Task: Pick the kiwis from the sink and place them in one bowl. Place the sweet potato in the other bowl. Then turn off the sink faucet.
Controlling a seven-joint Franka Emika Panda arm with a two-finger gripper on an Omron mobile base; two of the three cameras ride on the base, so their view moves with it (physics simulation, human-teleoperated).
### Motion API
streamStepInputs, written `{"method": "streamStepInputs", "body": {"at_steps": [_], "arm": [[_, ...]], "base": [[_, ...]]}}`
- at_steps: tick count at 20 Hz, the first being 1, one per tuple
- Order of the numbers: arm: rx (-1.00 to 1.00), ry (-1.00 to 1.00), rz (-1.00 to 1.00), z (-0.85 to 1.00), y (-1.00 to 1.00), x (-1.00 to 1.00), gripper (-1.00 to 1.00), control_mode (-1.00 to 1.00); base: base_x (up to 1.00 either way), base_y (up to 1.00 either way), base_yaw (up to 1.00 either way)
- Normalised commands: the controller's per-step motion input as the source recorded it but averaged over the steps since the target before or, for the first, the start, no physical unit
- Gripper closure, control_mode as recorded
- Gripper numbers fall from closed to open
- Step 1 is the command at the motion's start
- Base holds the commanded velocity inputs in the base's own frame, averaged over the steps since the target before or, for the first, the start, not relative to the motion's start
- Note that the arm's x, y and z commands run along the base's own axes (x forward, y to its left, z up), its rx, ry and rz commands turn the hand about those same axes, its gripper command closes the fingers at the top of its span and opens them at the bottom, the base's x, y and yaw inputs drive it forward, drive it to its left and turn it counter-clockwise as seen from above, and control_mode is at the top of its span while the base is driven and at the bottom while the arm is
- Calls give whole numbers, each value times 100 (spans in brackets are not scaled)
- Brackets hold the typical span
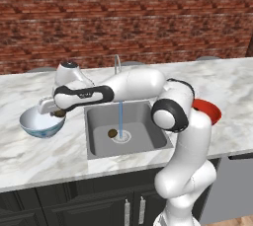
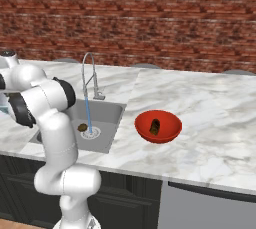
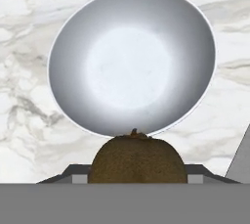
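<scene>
Kiwi number one (image 3: 137, 159) sits clamped in the pincer (image 1: 58, 113), whose jaws are closed on its sides. In the hand view the brown fuzzy fruit fills the space between the fingers, and the white bowl (image 3: 132, 61) lies straight below the pincer with nothing inside it. From the left base view the pincer hangs just over the rim of that same bowl (image 1: 37, 127), which rests on the marble counter (image 1: 44, 158) to the left of the sink (image 1: 101, 141).

Away from the pincer, to its right, the second kiwi (image 1: 112, 133) lies on the sink floor just beside the round drain. A thin stream of water (image 1: 120, 116) falls from the faucet (image 2: 89, 73) onto the drain, so the tap is running. In the right base view this kiwi (image 2: 82, 128) lies just left of the stream.

Farther right still, well apart from the pincer and on the other side of the sink, the red bowl (image 2: 158, 126) stands on the counter. The sweet potato (image 2: 155, 126) lies inside it, a dark tuber leaning against the bowl's inner wall.
</scene>
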Motion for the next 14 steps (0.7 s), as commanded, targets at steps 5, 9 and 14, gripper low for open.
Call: {"method": "streamStepInputs", "body": {"at_steps": [5, 9, 14], "arm": [[0, 0, -4, 0, 3, 21, 100, -100], [0, 0, -5, -5, 14, 24, 100, -100], [-1, 0, -5, -11, 28, 24, 100, -100]], "base": [[0, 0, 0], [0, 0, 0], [0, 0, 0]]}}
